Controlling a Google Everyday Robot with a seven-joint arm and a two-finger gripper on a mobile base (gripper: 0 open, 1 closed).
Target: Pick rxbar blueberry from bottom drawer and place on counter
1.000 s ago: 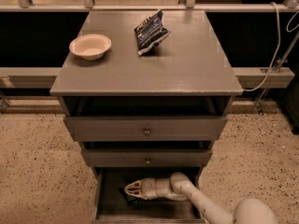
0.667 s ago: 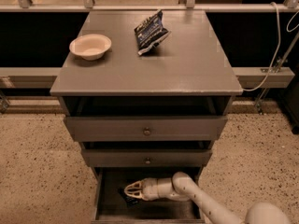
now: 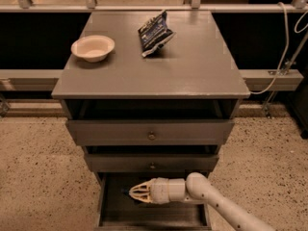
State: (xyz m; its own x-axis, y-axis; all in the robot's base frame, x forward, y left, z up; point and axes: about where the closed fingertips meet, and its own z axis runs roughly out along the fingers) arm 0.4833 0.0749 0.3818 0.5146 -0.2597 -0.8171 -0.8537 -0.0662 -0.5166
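The bottom drawer (image 3: 108, 211) is pulled open under the two shallower drawers. My gripper (image 3: 131, 192) is down inside it, pointing left, with the cream arm coming in from the lower right. A small dark blue sliver, probably the rxbar blueberry (image 3: 124, 191), shows right at the gripper's tip; the gripper hides most of it, and I cannot tell whether it is gripped. The counter (image 3: 192, 71) is the grey cabinet top above.
A cream bowl (image 3: 93, 47) stands on the counter's left side and a crinkled dark blue chip bag (image 3: 155, 33) lies near its back centre. The middle drawer (image 3: 151, 162) and the top drawer (image 3: 150, 133) overhang the bottom one. Speckled floor lies on both sides.
The gripper has risen inside the bottom drawer, and the arm's elbow has dropped lower at the bottom right. Nothing on the counter has moved.
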